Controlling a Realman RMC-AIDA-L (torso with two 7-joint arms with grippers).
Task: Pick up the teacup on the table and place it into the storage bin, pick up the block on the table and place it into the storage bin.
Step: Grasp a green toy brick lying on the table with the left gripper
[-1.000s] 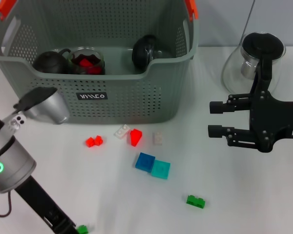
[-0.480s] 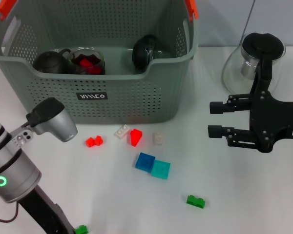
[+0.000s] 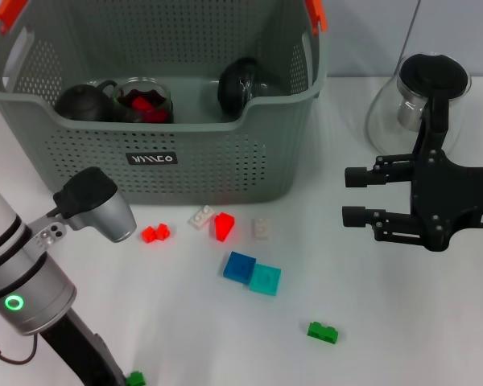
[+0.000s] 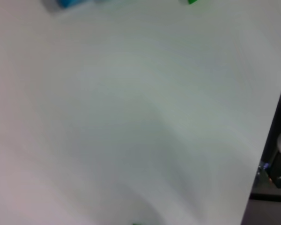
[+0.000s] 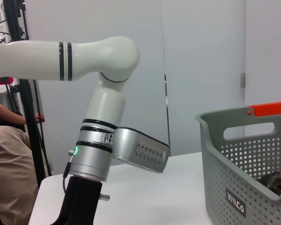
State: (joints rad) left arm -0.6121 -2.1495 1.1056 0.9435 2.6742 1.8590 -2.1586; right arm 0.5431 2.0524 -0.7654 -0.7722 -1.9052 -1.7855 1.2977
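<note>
Head view: white table (image 3: pixel 435 322); right end effector (image 3: pixel 352 195) open, empty; left's unclear.

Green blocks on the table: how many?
2: one green block near the front right of the block cluster, another at the front edge beside the left arm, partly cut off. Others may be hidden.

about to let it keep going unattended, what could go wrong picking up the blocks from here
The blocks crowd together: the red block sits between two pale pieces, and the blue block touches the teal block, so a grasp may nudge neighbours. The small red piece lies close to the storage bin wall, leaving little room. The left arm's wrist hangs near both, and could sweep them.
</note>
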